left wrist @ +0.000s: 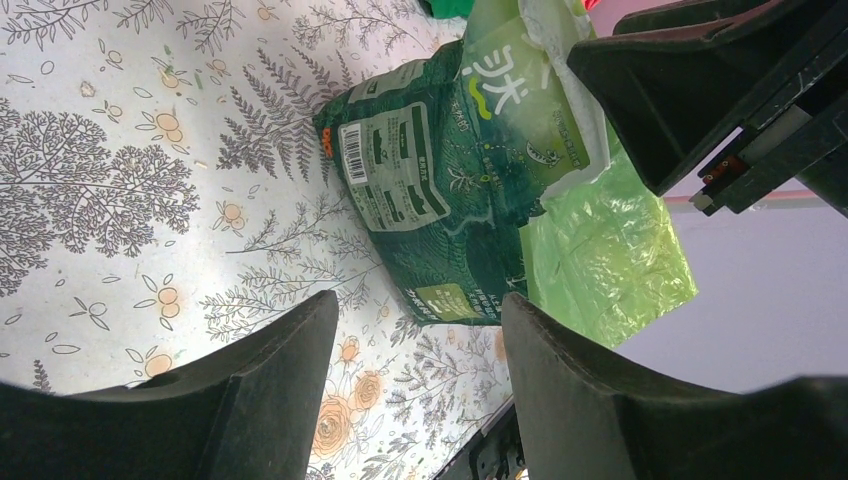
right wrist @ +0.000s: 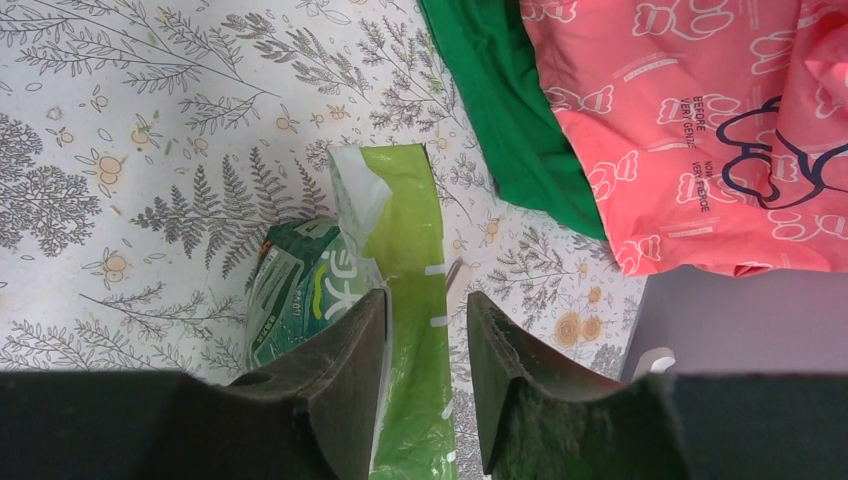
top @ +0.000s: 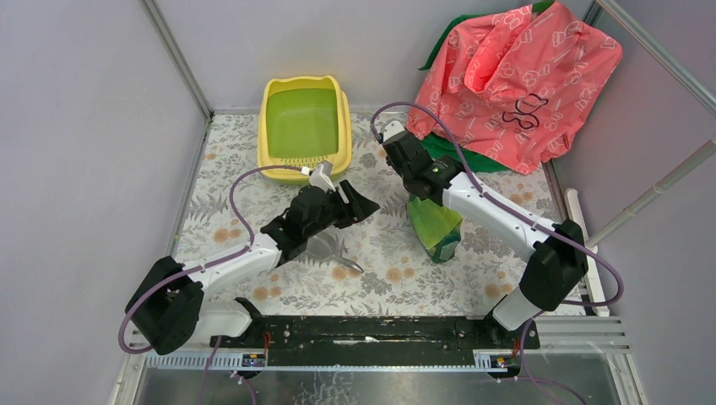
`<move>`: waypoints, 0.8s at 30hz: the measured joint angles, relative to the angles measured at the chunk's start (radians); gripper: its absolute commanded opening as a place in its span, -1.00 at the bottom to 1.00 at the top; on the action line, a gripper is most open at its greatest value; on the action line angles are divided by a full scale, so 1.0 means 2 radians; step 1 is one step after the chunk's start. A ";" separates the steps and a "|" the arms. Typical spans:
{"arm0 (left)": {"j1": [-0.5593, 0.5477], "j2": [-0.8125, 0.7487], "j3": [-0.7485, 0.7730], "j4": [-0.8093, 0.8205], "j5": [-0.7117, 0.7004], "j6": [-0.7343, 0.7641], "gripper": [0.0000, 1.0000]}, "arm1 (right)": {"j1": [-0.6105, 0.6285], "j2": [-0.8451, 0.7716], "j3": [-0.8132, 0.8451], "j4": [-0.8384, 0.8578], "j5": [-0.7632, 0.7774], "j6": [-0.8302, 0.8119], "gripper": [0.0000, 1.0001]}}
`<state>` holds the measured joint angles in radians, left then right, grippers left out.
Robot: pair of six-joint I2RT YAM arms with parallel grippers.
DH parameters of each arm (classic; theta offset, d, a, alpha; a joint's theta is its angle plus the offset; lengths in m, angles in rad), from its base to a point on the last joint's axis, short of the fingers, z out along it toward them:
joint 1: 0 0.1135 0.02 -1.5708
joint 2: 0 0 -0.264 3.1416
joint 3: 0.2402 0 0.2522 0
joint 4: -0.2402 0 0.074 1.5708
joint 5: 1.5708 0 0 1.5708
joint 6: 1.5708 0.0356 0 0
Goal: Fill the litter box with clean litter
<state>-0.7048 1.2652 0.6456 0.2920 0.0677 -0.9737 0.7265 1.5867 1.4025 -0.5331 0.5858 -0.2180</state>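
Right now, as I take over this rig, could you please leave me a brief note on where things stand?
Left gripper: open, empty, hanging mid-table, facing the bag.
Right gripper: open, straddling the bag's top flap, not clamped.
Box: at the back of the table, no litter in it.
Done: nothing poured.
To do: grip the bag, carry it over, tip litter into the box.

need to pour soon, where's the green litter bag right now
Top view: the green litter bag stands right of centre on the floral mat, its top flap between the fingers of the right gripper.
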 measured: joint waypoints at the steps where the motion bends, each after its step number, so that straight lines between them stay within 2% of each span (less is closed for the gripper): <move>1: 0.001 0.000 0.000 0.000 0.000 0.000 0.38 | 0.000 0.000 0.000 0.001 0.001 -0.001 -0.18; 24: 0.010 0.000 0.000 0.000 0.011 0.000 0.38 | 0.000 0.001 -0.005 0.016 0.079 -0.024 -0.34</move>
<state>-0.6857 1.2652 0.6456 0.2920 0.0891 -0.9737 0.7269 1.5887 1.3918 -0.5011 0.7441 -0.2665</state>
